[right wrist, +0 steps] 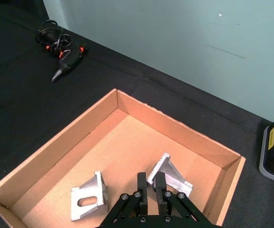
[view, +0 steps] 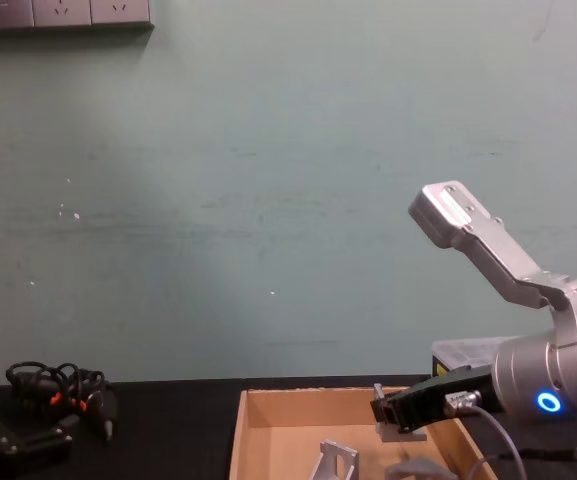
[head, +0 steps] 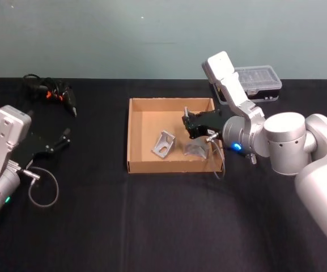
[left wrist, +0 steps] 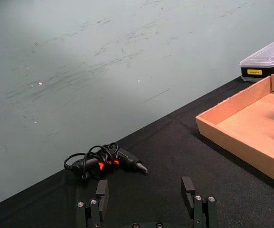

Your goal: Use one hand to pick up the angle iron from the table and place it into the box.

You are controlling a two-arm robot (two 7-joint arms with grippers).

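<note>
- The box (head: pixel 134 136) is sitting mid-table (head: pixel 152 226), with two angle irons: one angle iron (head: pixel 162 145) is lying free near the centre of the floor, and a second angle iron (head: pixel 196 149) is held by the right gripper toward the box's right wall.
- In the right wrist view, one bracket is resting on the cardboard floor and the other is held in the right gripper, well apart from each other (first one (right wrist: pixel 89 203), second one (right wrist: pixel 171 174)).
- The right gripper (head: pixel 189 126) is hovering over the right part of the box, forearm reaching in from the right, fingers (right wrist: pixel 141 183) nearly shut and gripping an angle iron.
- In the chest view, the right gripper (view: pixel 383 410) is sitting above the box rim (view: pixel 238 430), holding a bracket.
- The left gripper (head: pixel 66 136) is idling over the table on the left, well apart from the box, fingers (left wrist: pixel 102 192) spread wide with nothing between them.
- A cabled hand tool (head: pixel 61 96) is lying at the table's far left, and a small black case with clear lid (head: pixel 259 82) is sitting behind the right arm (neither is being touched).
</note>
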